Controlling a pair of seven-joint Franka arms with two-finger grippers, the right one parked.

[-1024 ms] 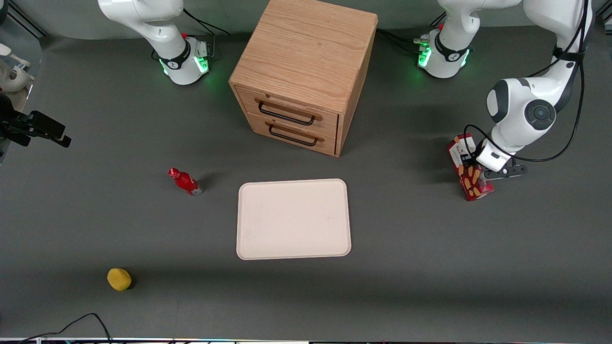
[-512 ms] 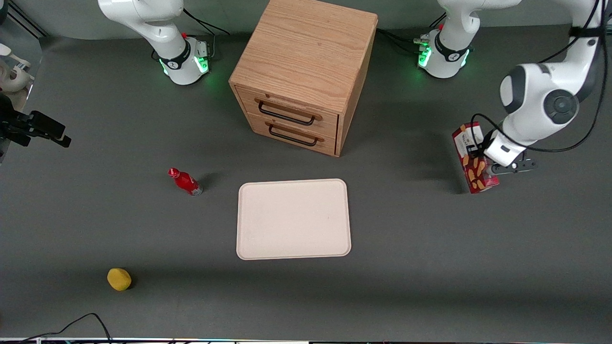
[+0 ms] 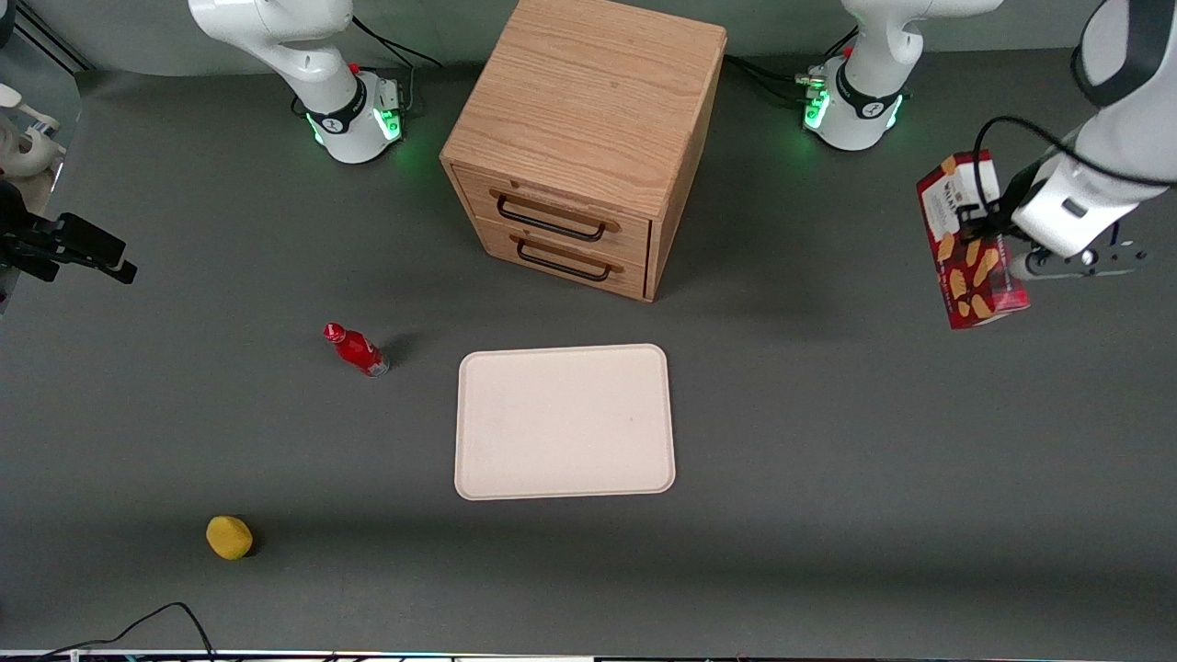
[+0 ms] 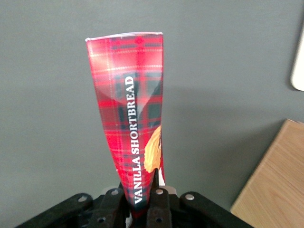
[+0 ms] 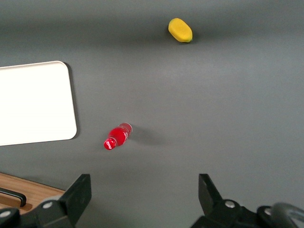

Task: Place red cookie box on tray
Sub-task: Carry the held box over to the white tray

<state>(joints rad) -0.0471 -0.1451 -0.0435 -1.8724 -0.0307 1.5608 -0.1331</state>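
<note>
Above table (image 3: pixel 828 441): end effector (image 3: pixel 998 241), red cookie box (image 3: pixel 965 267).

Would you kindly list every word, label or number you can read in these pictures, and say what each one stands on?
"VANILLA SHORTBREAD": white letters running along the red cookie box, which the gripper holds shut, lifted above the table at the working arm's end.
White label panel at the box's end, front view: print too small to read.
Nothing else bears readable text.
</note>
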